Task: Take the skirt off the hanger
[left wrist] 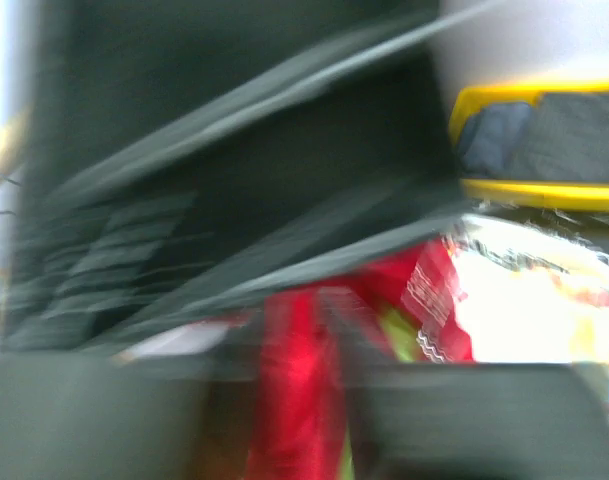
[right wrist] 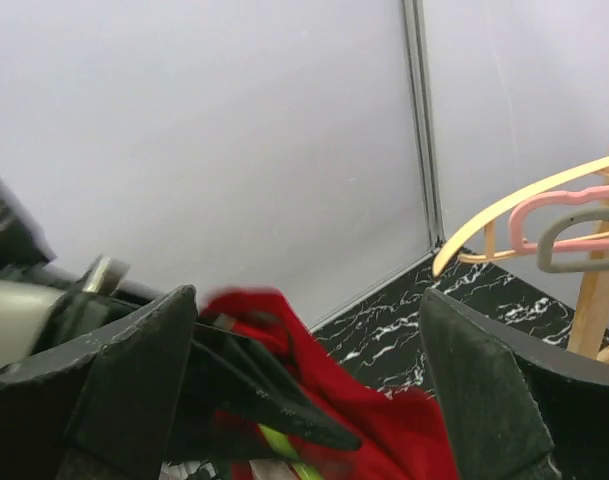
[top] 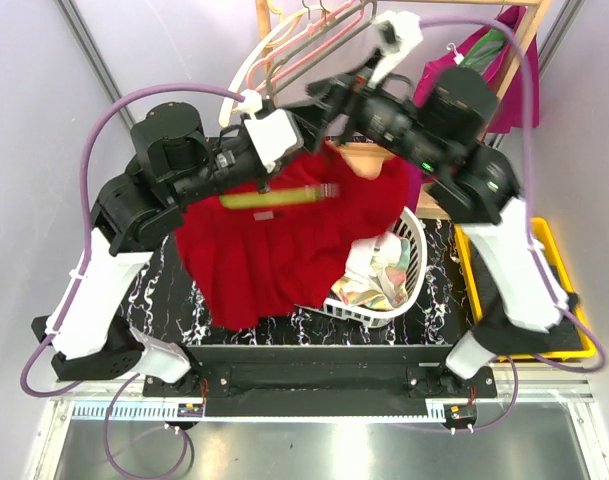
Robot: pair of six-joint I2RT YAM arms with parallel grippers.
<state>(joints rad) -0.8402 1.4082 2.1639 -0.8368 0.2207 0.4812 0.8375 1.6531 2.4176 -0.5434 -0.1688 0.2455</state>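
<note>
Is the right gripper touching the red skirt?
Cannot tell. The right wrist view shows the right gripper with jaws wide open and the red skirt beyond them, but neither contact nor gap is plain.

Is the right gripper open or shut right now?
Open: on the right gripper, the fingers stand wide apart in the wrist view, nothing clamped between them; the red skirt shows beyond the gap.

Skirt (top: 274, 250): red cloth, matt, softly creased. Table (top: 164, 290): black stone-look top with white veining, smooth, faintly glossy. Basket (top: 421, 250): white plastic lattice. Hangers (right wrist: 564, 198): smooth plastic, pink, grey and cream. Rack (right wrist: 596, 290): pale bare wood.
</note>
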